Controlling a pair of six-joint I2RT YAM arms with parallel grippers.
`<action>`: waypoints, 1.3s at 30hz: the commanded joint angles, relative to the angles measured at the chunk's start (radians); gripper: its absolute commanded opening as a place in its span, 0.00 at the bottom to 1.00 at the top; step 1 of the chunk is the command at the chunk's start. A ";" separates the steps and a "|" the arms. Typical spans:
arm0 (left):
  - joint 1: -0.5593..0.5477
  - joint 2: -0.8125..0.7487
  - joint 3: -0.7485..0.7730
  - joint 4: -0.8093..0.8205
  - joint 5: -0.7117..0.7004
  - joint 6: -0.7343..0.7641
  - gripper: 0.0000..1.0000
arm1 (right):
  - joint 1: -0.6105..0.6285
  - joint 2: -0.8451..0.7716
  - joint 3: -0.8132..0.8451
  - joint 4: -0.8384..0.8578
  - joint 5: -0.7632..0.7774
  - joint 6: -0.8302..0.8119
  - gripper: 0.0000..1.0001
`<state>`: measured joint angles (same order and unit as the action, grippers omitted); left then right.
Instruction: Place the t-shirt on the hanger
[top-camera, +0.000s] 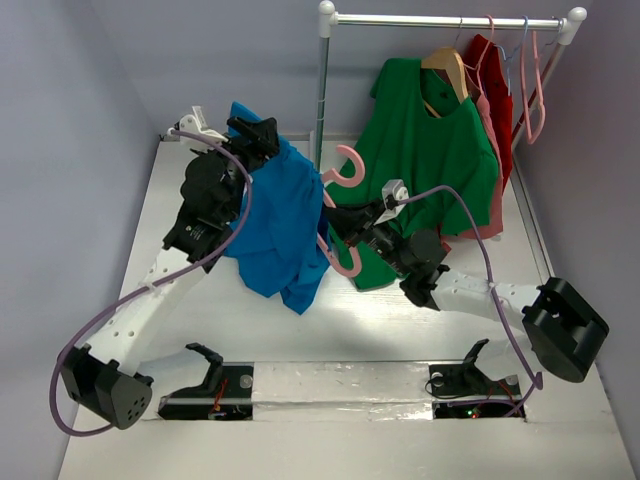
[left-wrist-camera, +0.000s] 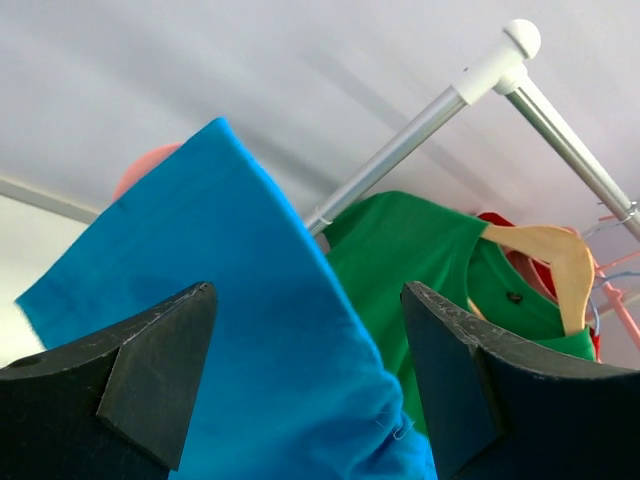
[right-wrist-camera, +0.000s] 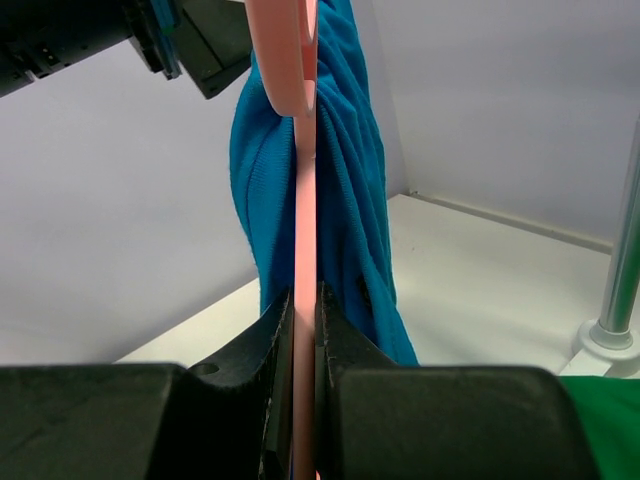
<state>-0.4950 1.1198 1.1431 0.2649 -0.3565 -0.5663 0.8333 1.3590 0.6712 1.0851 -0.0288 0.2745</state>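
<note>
— Do we read any writing anywhere?
— No, we read none. The t-shirt (top-camera: 275, 220) shows us plain blue cloth, and the hanger (right-wrist-camera: 305, 200) plain pink plastic.
— What about the green shirt (left-wrist-camera: 420, 250)?
— We see a small dark tag (left-wrist-camera: 514, 296) at its collar, too small for us to read. The pale block (top-camera: 395, 190) on the right arm (top-camera: 470, 285) is a blur as well.
</note>
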 joint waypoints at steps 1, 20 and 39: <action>0.007 0.023 0.006 0.105 0.068 -0.009 0.70 | 0.006 -0.024 0.019 0.085 0.006 -0.021 0.00; -0.068 0.011 -0.170 0.194 0.194 -0.081 0.36 | 0.006 0.078 0.151 0.015 0.067 -0.055 0.00; -0.133 -0.176 -0.137 0.073 0.097 -0.010 0.80 | 0.006 0.112 0.192 0.013 0.142 -0.060 0.00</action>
<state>-0.6388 0.9829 0.9264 0.3290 -0.2127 -0.6235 0.8333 1.5021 0.8505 0.9806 0.0879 0.2165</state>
